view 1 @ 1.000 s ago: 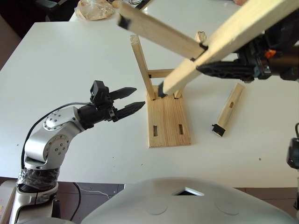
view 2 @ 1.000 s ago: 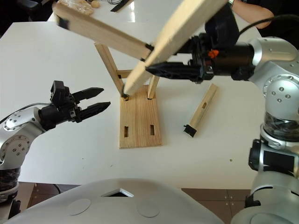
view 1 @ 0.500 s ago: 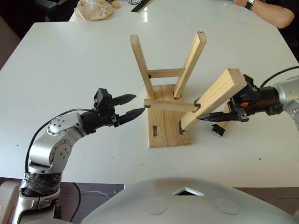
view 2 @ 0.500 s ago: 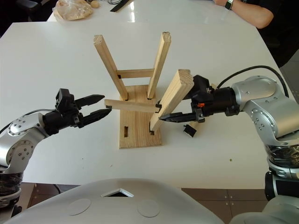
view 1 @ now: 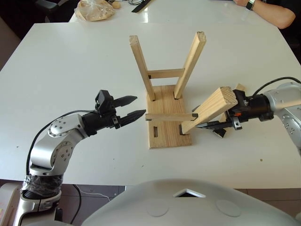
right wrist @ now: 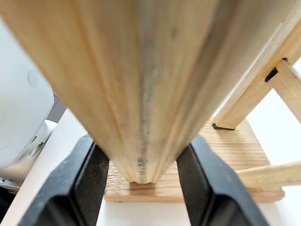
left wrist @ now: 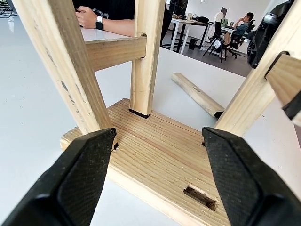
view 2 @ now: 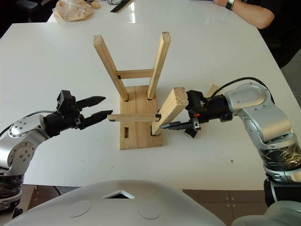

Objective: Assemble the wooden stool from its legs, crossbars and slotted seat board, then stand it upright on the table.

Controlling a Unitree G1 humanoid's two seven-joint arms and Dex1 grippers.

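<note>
Legs (view 1: 142,68) in slotted seat board (view 1: 163,101), another leg (view 1: 212,107) in right end effector (view 1: 205,122)

Right gripper (view 1: 200,123) has swung its leg (view 1: 212,106) and attached crossbar (view 1: 170,116) down from overhead. Leg foot now at seat board (view 1: 164,137) near-right slot. Left gripper (view 1: 139,106) waiting near the crossbar's free end.

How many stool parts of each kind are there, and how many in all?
Leg: 4
Crossbar: 2
Seat board: 1
Total: 7
</note>
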